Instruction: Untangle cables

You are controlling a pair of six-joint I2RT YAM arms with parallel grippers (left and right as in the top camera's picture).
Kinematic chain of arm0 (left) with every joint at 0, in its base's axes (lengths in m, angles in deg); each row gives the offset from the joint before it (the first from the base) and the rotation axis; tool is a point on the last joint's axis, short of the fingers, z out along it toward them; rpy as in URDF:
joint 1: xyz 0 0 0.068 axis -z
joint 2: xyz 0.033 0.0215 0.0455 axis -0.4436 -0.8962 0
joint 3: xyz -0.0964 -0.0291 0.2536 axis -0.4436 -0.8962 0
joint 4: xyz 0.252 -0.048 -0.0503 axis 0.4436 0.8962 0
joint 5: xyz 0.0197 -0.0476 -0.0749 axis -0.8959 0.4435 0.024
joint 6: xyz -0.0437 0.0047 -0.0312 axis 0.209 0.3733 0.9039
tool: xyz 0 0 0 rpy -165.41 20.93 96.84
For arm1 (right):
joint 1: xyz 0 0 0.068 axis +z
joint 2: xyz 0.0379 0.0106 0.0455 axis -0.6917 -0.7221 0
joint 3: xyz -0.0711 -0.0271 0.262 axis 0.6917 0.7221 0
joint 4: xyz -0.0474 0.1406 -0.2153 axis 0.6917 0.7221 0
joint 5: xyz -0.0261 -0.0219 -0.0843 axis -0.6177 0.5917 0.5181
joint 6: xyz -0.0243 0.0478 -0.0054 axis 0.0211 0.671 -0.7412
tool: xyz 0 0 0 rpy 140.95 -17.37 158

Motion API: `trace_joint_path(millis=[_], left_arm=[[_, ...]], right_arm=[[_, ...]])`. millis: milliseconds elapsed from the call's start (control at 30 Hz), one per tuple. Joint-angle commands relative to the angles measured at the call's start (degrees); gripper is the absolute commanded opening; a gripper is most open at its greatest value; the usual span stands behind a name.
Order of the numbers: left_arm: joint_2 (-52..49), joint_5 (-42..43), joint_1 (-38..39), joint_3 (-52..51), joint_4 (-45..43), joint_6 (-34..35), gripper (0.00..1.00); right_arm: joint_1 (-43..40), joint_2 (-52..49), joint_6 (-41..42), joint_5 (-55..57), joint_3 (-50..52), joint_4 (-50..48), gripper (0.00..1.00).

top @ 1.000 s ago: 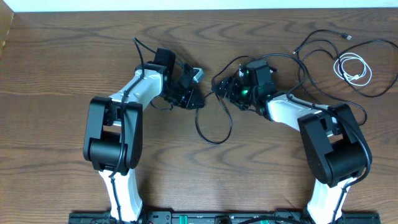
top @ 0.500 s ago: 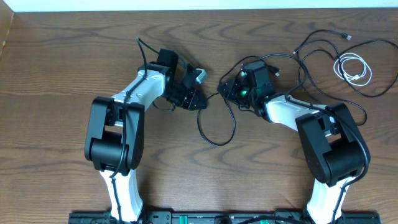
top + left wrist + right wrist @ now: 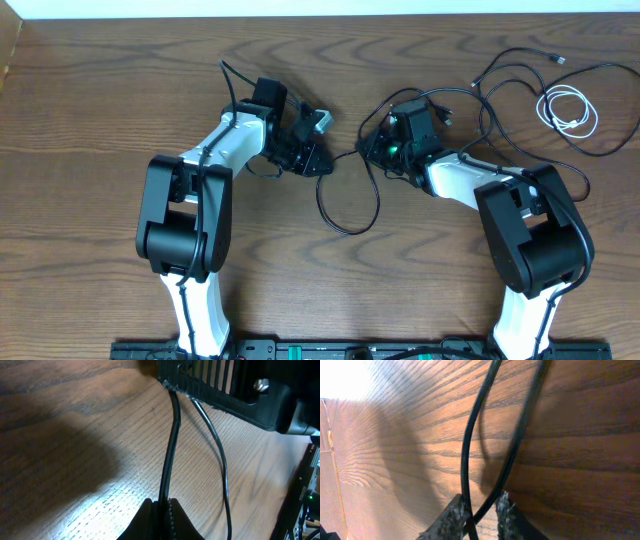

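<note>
A long black cable (image 3: 350,228) loops on the wooden table between my two grippers. My left gripper (image 3: 320,163) is shut on this black cable (image 3: 172,435), which runs from its closed fingertips (image 3: 161,502) up to the right arm's housing (image 3: 235,385). A thinner strand (image 3: 221,465) lies beside it. My right gripper (image 3: 372,147) is low over the table. Its jaws (image 3: 481,499) stand narrowly apart, with two crossing black strands (image 3: 469,440) between them; a small gap shows at the right finger. A white cable (image 3: 568,110) lies coiled at the far right, with another black cable (image 3: 520,62) round it.
The table's far edge meets a white wall (image 3: 320,8) along the top. Both arm bases (image 3: 190,300) stand near the front edge. Bare wood (image 3: 90,150) lies to the left.
The right gripper's jaws have narrowed around the black strands and shifted slightly right. The cable loop between the arms has moved a little right. The left gripper stays shut.
</note>
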Motion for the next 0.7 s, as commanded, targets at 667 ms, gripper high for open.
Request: trace_joint_path(millis=[667], left_arm=[[-0.1,1.1,0.1,0.3,-0.7,-1.4,0.08]], right_arm=[[-0.2,-3.6,21.0,-4.5,2.5,-3.1,0.54]])
